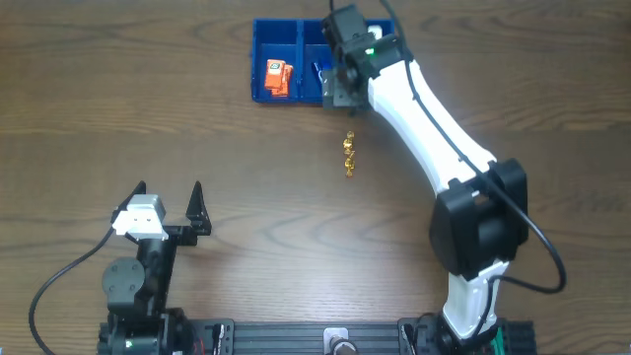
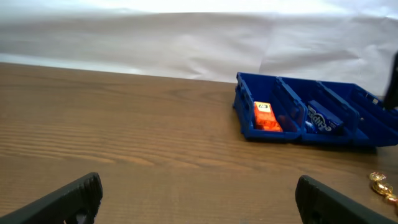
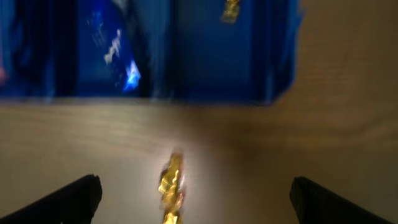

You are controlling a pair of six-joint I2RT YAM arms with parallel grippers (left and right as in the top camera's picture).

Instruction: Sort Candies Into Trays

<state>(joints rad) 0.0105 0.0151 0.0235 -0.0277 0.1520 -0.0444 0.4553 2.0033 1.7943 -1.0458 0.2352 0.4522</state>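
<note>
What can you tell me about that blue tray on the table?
The blue tray looks like hard plastic, with upright walls dividing it into three side-by-side compartments. It sits flat on the wooden table. One end compartment holds an orange packet, the middle a blue wrapper, the other end a gold candy. The right gripper hangs open just in front.

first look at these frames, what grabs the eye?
The blue tray at the top middle of the top view stands out, with an orange candy in its left compartment. The white right arm reaches up to it, the right gripper open above gold candies lying on the wood just short of the tray. The left gripper sits open near its base.
</note>
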